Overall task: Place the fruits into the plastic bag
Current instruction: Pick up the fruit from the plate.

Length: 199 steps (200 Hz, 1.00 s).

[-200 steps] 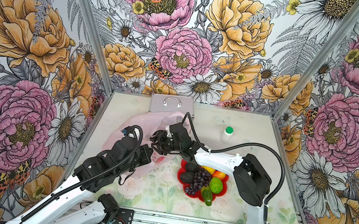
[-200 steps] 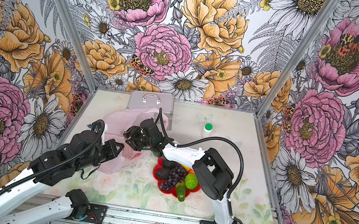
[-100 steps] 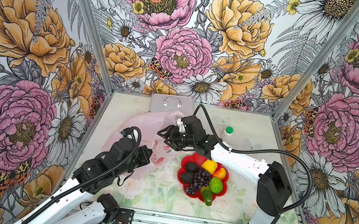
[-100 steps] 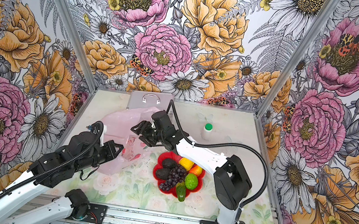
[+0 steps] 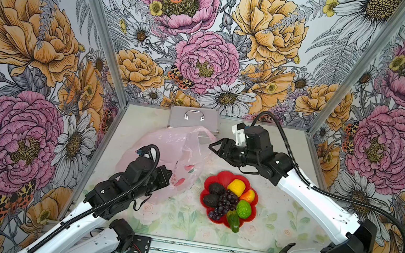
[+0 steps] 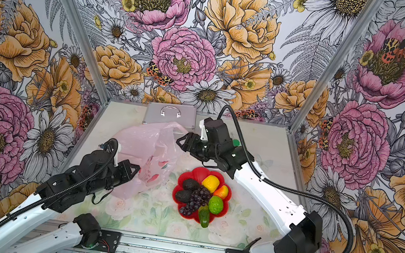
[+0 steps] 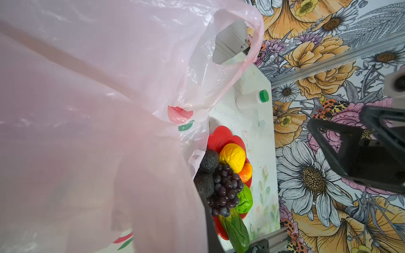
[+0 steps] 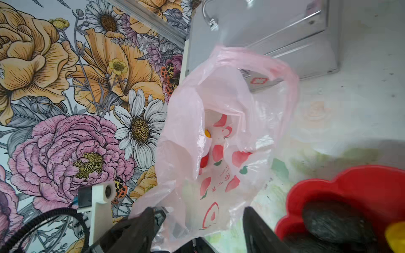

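Note:
The pale-pink plastic bag [image 5: 165,146] [image 6: 143,142] lies at the table's left, its mouth toward the middle. My left gripper [image 5: 169,179] [image 6: 137,170] is shut on the bag's near edge and holds it up; in the left wrist view the bag [image 7: 98,109] hides all but one dark finger [image 7: 211,225]. My right gripper [image 5: 213,146] [image 8: 198,221] stands open and empty just right of the bag's loop handle [image 8: 282,72]. A yellow-orange patch [image 8: 207,133] shows inside the bag. On the red plate [image 5: 218,176] lie a lemon [image 5: 236,187], lime [image 5: 243,208], grapes [image 5: 225,203], two avocados [image 5: 216,188] and a mango.
A silver metal case [image 5: 192,120] lies at the back, partly under the bag's handle. A white bottle with a green cap [image 7: 252,99] lies at the back right, behind my right arm. Flowered walls close in the left, back and right sides.
My right gripper has pulled out of the bag's mouth, moving back and to the right, and its jaws have opened a little. The left gripper has kept its hold on the bag.

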Each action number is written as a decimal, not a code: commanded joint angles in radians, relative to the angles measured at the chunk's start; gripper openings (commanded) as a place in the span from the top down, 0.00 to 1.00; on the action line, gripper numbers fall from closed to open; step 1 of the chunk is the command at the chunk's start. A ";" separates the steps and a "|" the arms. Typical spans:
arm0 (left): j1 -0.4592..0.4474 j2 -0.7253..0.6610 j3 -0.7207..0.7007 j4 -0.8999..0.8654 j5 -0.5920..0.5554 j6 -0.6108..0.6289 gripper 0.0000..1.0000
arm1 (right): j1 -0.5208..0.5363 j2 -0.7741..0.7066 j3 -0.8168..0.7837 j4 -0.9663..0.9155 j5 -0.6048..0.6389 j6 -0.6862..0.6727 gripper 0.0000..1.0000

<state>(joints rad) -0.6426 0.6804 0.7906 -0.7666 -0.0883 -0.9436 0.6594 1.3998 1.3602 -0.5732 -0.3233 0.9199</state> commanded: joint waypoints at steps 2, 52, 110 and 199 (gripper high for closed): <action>0.009 0.015 0.016 0.027 0.016 0.010 1.00 | -0.039 -0.061 0.006 -0.218 -0.013 -0.184 0.34; 0.011 0.028 0.039 0.023 0.016 0.028 1.00 | -0.063 -0.083 0.021 -0.581 0.013 -0.366 0.34; 0.017 0.026 0.035 0.016 0.028 0.028 1.00 | -0.036 -0.092 -0.065 -0.733 0.017 -0.403 0.35; 0.017 -0.003 0.011 0.017 0.024 -0.004 1.00 | 0.031 -0.010 -0.118 -0.833 0.093 -0.420 0.35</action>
<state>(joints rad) -0.6323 0.7017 0.8051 -0.7586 -0.0731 -0.9371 0.6712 1.3838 1.2617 -1.3731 -0.2577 0.5064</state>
